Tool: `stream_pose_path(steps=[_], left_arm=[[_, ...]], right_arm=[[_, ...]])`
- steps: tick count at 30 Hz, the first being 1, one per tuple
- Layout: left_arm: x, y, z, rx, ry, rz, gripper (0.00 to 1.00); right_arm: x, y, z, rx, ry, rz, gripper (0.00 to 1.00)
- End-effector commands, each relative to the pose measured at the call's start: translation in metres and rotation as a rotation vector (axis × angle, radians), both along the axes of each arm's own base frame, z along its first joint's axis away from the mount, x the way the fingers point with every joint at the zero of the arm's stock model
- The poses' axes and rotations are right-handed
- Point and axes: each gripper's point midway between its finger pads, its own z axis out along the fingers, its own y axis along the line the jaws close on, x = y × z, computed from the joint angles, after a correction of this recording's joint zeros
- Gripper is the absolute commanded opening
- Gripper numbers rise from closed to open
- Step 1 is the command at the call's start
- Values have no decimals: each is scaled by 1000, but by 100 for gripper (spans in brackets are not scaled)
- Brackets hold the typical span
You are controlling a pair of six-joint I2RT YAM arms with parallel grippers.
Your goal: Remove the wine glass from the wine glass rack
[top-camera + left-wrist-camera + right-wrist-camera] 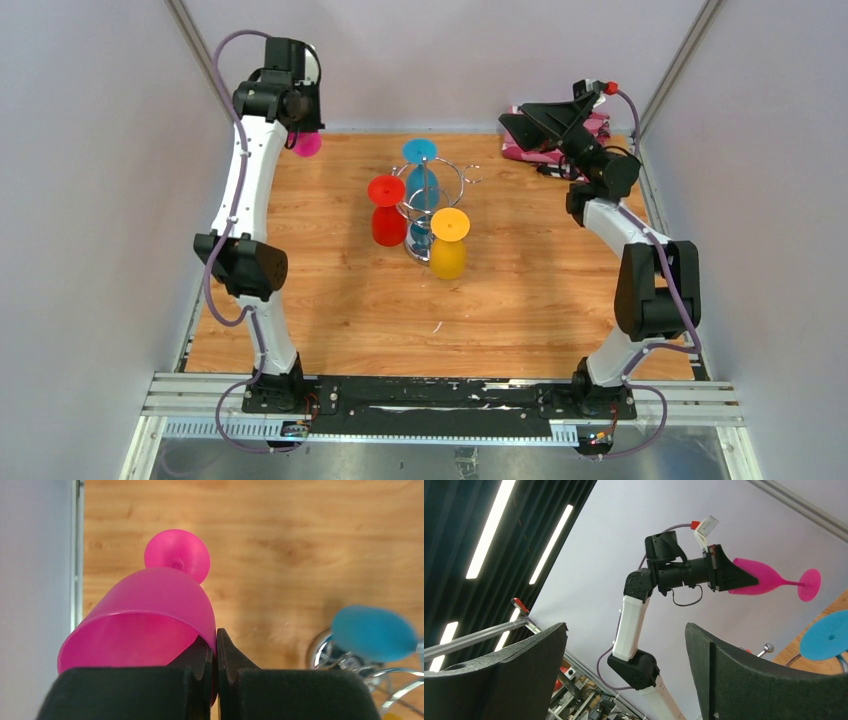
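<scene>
Top view: my left gripper holds the pink wine glass over the far left corner of the table, well apart from the wine glass rack, where a red glass, a blue glass and a yellow glass hang. Left wrist: my jaws are pinched tight on the pink rim. Right wrist: my right gripper gapes wide, holding nothing.

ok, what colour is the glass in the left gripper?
Magenta wine glass, clearest in the left wrist view.
</scene>
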Motion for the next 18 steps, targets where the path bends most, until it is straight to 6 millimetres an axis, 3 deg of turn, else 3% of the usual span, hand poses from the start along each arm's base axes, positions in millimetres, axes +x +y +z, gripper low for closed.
stream_pose_path(steps=[1,9,18], left_arm=[[-23,25,-21,144,142,-4,0],[-10,38,-89,111,307,-15,0],[11,25,-149,58,420,-85,0]], right_arm=[[-2,-2,-10,-30,-22,5,92],[6,-2,-21,-38,2,10,92],[13,-6,-27,-45,16,-2,92]])
